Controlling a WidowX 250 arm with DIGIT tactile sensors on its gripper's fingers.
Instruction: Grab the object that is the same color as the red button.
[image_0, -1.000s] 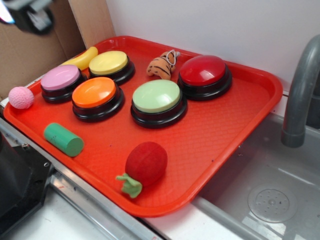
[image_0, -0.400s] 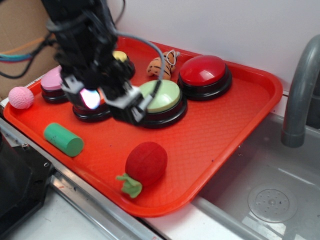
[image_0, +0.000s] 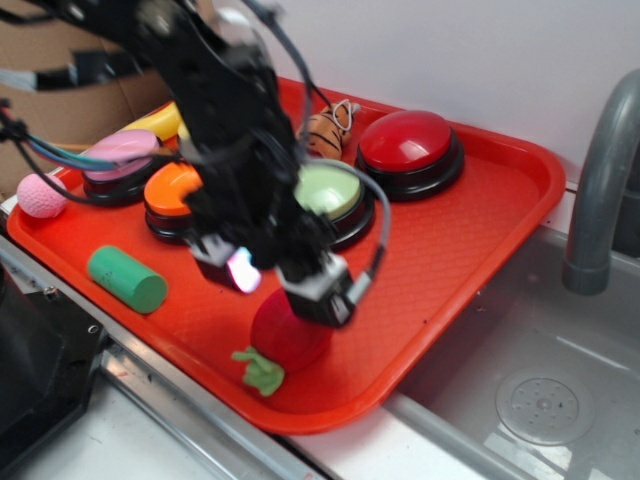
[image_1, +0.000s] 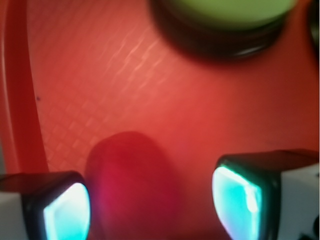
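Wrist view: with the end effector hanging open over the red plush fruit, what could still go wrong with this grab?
1. Off-centre grasp: the red plush fruit sits closer to one finger of the open end effector, so closing may nudge it aside.
2. The fruit looks round and soft; it could roll on the tray or squeeze out.
3. The green button stands close behind the arm, and could be bumped.

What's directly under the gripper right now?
The red plush fruit sits between the open fingers of the gripper, resting on the red tray. Its green stem shows only from outside; the arm covers the fruit's top there.
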